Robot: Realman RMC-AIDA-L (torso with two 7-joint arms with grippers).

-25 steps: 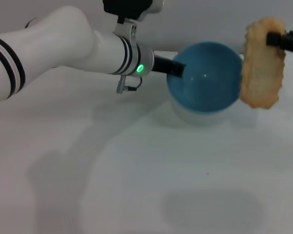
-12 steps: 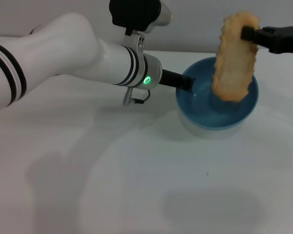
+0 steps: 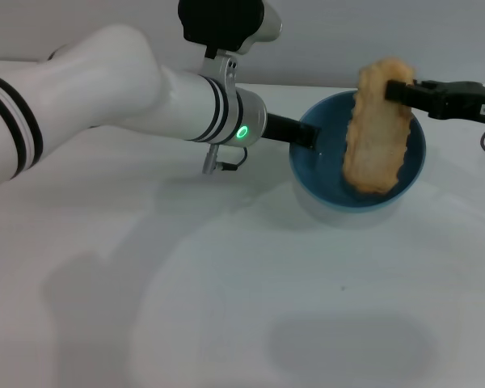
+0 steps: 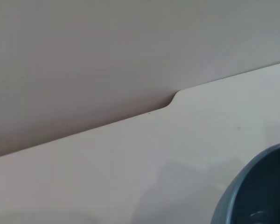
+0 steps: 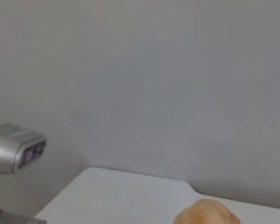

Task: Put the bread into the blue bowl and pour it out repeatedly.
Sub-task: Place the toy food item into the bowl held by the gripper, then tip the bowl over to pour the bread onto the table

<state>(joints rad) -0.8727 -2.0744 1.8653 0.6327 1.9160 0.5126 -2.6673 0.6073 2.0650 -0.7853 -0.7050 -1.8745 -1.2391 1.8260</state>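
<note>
The blue bowl [image 3: 333, 170] stands on the white table at the back right, and a slice of its rim [image 4: 252, 186] shows in the left wrist view. My left gripper [image 3: 305, 137] reaches in from the left and is shut on the bowl's left rim. The orange-tan bread [image 3: 377, 125] hangs upright over the bowl, its lower end down inside it. My right gripper [image 3: 402, 90], coming from the right, is shut on the loaf's upper end. The top of the bread [image 5: 206, 213] peeks into the right wrist view.
The white table [image 3: 226, 283] spreads bare in front of the bowl. Its back edge with a small notch [image 4: 172, 97] runs along a plain grey wall. My left arm's white forearm [image 3: 105, 81] spans the left side above the table.
My right gripper has carried the bread leftward from beside the bowl to over it and lowered its end inside. The bowl, tilted earlier, has shifted slightly right and levelled in my left gripper.
</note>
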